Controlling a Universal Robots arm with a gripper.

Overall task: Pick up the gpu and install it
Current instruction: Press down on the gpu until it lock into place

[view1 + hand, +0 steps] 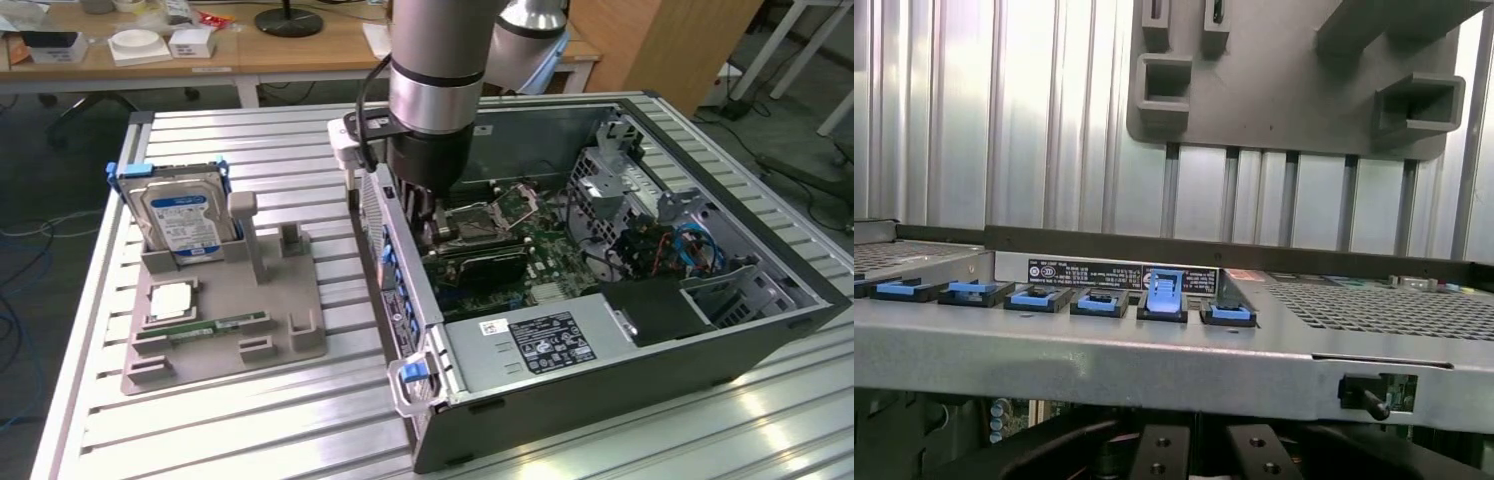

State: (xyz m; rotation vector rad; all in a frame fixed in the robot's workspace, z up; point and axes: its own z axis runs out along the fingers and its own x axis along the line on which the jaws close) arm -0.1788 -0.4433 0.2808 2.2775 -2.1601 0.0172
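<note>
The gripper (pixel 430 228) is down inside the open computer case (pixel 747 330), jaws closed. The gpu (pixel 483 262) appears to sit on the motherboard just beside them, probably already seated (its slot is hard to make out). On the counter (pixel 240 420), the grey holder tray (pixel 214 345) keeps one hard drive (pixel 180 222) and one memory stick (pixel 211 328).
</note>
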